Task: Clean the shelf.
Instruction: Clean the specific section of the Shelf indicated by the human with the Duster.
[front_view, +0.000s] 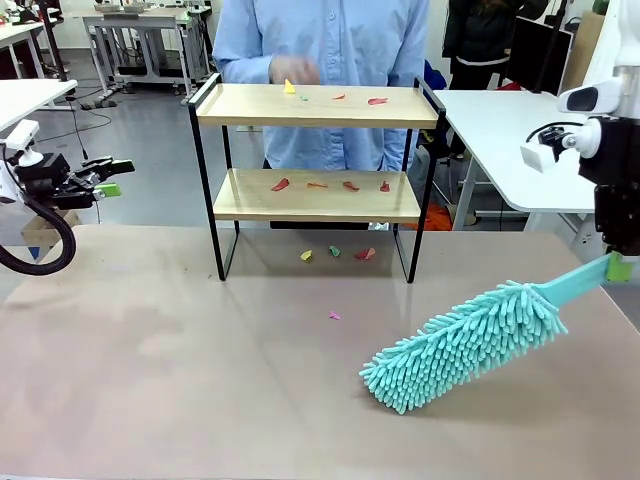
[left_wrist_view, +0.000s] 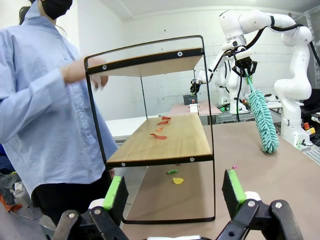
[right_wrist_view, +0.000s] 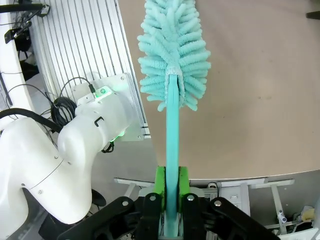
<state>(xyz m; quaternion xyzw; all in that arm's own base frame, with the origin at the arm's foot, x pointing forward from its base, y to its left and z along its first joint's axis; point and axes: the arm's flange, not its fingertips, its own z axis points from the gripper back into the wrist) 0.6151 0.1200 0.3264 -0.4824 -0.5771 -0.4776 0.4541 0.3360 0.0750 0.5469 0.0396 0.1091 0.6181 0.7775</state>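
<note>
Near: right gripper (right_wrist_view: 171, 186) clamped on the flat handle of a teal microfibre duster (front_view: 460, 345), its head down on the tan desk (front_view: 150, 350), right-front of the two-tier shelf (front_view: 250, 103) (light wood boards, thin black metal frame), which stands at the desk's far middle.

Left of shelf: left gripper (left_wrist_view: 173, 190) spread wide, empty.

Shelf judged light, stiff, apt to slide; steady it by the top rail.

Small coloured scraps (front_view: 281, 184): one before shelf, three beneath, four on each board.
</note>
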